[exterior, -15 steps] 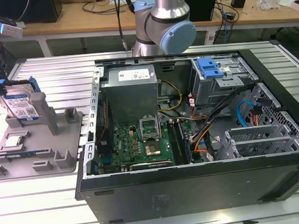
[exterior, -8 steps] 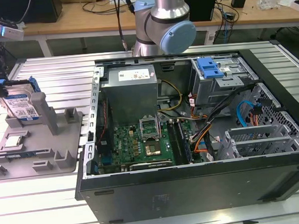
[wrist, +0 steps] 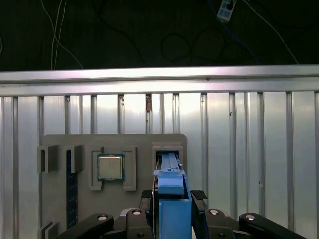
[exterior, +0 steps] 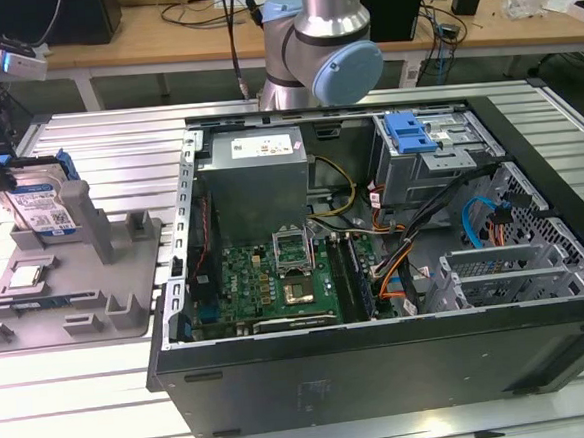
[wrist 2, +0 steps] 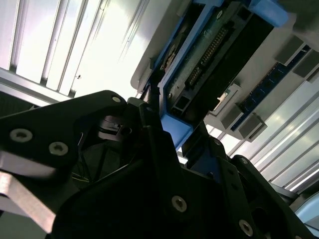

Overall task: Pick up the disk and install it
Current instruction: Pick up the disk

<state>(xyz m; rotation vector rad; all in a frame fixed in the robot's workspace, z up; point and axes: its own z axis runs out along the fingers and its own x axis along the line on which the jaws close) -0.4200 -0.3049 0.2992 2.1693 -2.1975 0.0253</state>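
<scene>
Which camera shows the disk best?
The exterior view: the disk stands in the grey holder, label facing the camera. The first wrist view shows its blue edge; the second, its connector side.

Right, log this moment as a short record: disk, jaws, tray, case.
disk: standing on edge at the grey holder tray, blue frame gripped
jaws: shut on the disk, one on each side of its frame
holder tray: on the slatted table, at the exterior view's left of the case; square chip seated in it
computer case: open, motherboard exposed
</scene>
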